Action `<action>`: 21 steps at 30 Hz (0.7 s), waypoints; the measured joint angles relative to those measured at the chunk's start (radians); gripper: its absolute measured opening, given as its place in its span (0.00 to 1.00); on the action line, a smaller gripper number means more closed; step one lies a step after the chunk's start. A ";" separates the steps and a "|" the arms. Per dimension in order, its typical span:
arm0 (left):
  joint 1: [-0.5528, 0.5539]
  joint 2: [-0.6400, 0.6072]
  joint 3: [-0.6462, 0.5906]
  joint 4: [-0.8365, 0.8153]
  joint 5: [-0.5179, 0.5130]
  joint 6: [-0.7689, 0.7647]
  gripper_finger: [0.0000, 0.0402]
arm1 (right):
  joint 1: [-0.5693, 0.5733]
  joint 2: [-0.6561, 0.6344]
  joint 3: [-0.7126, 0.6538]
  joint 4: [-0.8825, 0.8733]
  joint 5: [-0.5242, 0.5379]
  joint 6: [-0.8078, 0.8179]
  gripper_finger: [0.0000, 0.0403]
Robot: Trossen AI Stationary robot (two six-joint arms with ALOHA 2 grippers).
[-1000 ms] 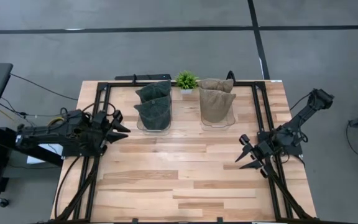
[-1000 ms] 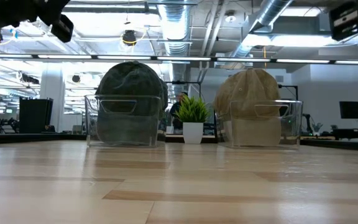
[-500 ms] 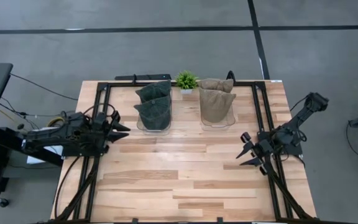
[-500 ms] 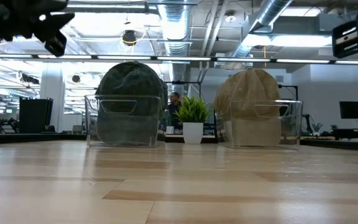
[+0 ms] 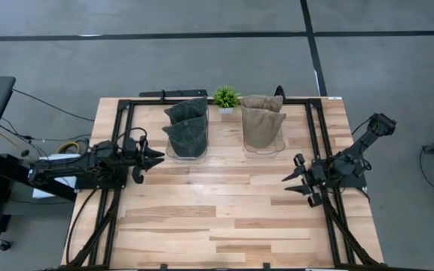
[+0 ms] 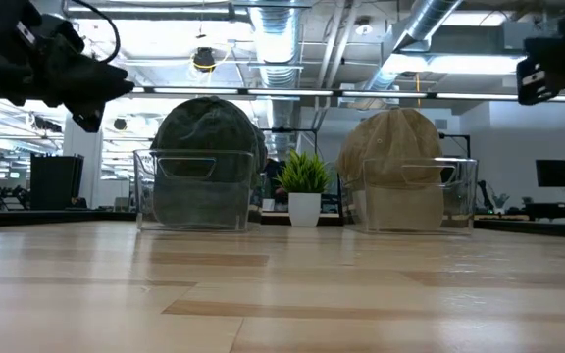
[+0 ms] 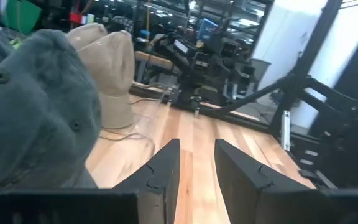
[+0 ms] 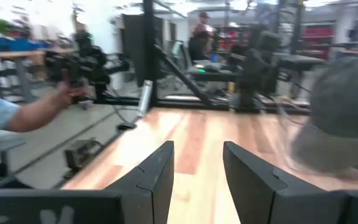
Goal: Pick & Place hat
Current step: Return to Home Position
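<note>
So the sorting looks done to us: the black caps (image 5: 186, 128) sit stacked in the left transparent bin (image 5: 173, 156) and the brown caps (image 5: 262, 123) in the right transparent bin (image 5: 278, 150). Both bins are at the far side of the table (image 5: 217, 214), with the little potted plant (image 5: 226, 96) between them. What's left, we reckon, is just parking the arms. The left gripper (image 5: 148, 159) hangs over the table's left side, just beside the left bin's near corner, fingers spread with nothing between them. The right gripper (image 5: 292, 183) is over the right side, toward the near edge from the right bin and clear of it, fingers also apart and empty. If we were driving this, we'd pull each arm back and outward toward its own base, away from the bins, rather than sweeping across the middle. The left one is the one to watch. It's close to the clear wall and the caps stick up above the rim, so a sideways swing could clip a cap or nudge the bin; lift first, then retract. There's also a person's arm (image 8: 36, 115) showing beyond the table in the right wrist view, so slow and predictable is the way to go.
</note>
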 joint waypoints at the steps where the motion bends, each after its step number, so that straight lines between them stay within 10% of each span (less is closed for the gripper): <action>1: 0.000 0.002 0.000 -0.001 -0.008 0.001 0.24 | 0.000 0.000 0.000 -0.009 0.020 0.000 0.32; 21: 0.000 0.045 0.001 -0.006 -0.011 -0.003 0.24 | -0.130 0.016 -0.002 -0.137 0.092 0.080 0.32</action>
